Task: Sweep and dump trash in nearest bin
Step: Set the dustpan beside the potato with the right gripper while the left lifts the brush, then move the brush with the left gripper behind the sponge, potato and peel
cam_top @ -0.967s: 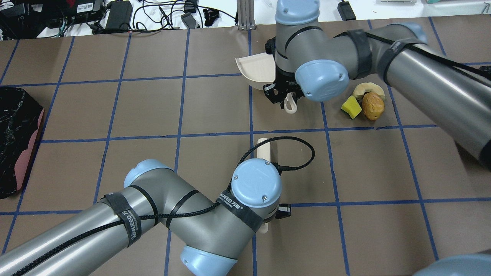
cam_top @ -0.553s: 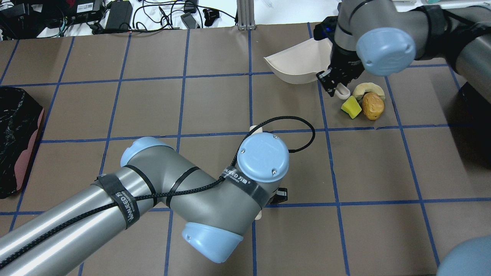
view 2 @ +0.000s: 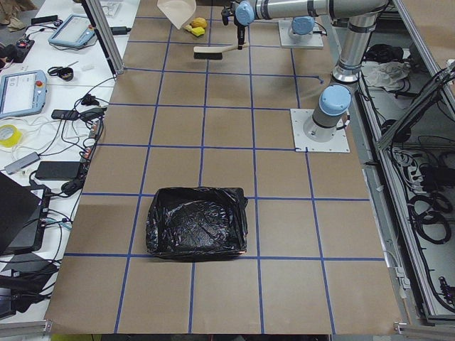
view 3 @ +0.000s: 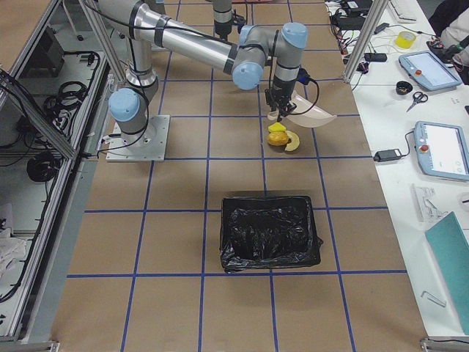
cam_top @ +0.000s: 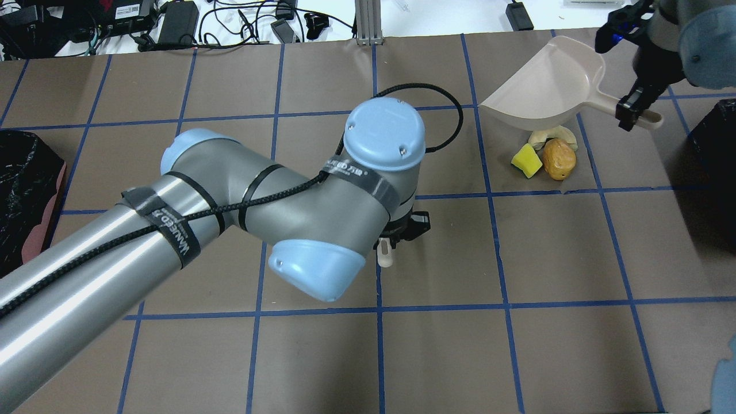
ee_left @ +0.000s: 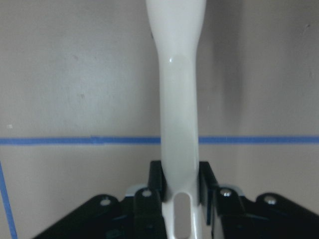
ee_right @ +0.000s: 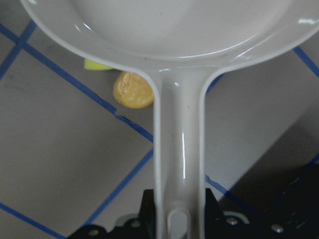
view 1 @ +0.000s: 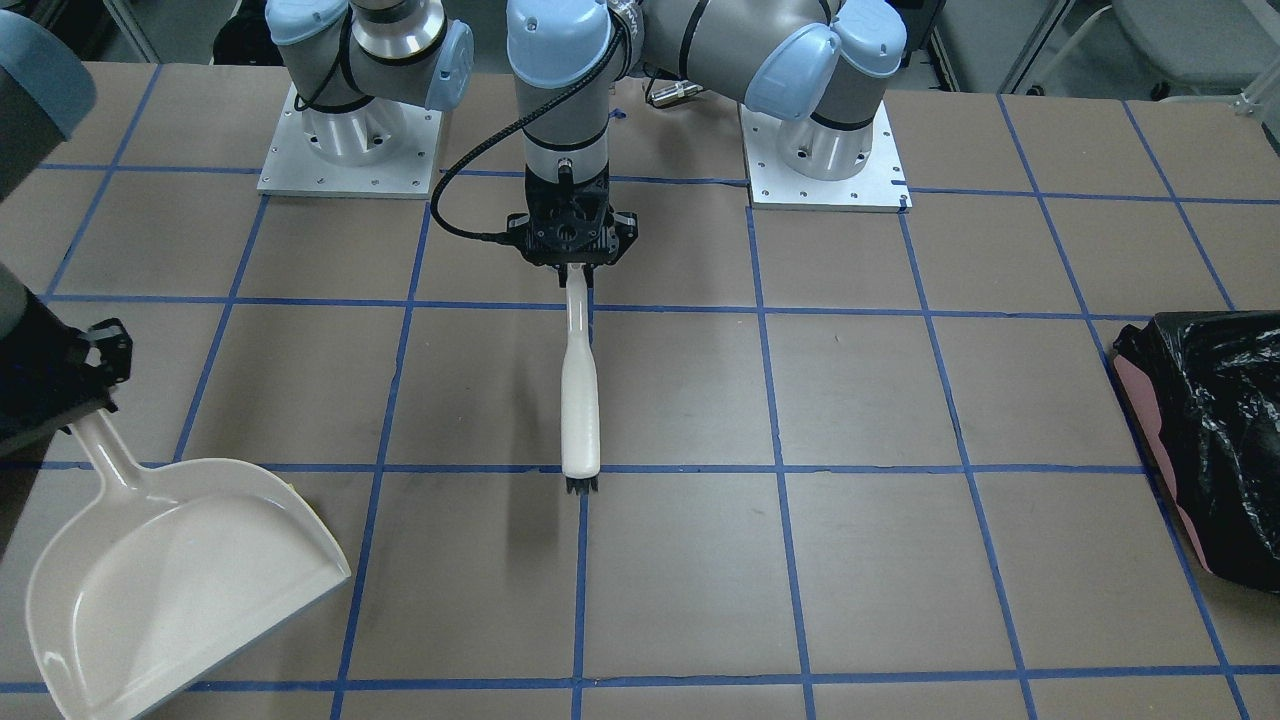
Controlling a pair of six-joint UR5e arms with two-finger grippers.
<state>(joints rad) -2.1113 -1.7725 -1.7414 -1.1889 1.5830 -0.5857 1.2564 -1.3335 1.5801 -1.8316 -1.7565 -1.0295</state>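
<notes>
The left jaws clamp the end of a white brush (view 1: 580, 400) handle at the front view's centre, with the dark bristles at the far end over the counter (cam_top: 322, 356). The right jaws grip the dustpan (cam_top: 546, 86) handle in the overhead view's upper right. Just below the pan lie the potato (cam_top: 559, 158) and, beside it, the sponge (cam_top: 526, 160). The slice (cam_top: 539, 138) is partly hidden by the pan's edge.

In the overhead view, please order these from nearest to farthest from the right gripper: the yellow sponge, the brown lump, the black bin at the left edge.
1. The brown lump, just below and left of the right gripper, which holds the dustpan.
2. The yellow sponge, beside the lump, further left.
3. The black bin, far across the table at the left edge.
</notes>
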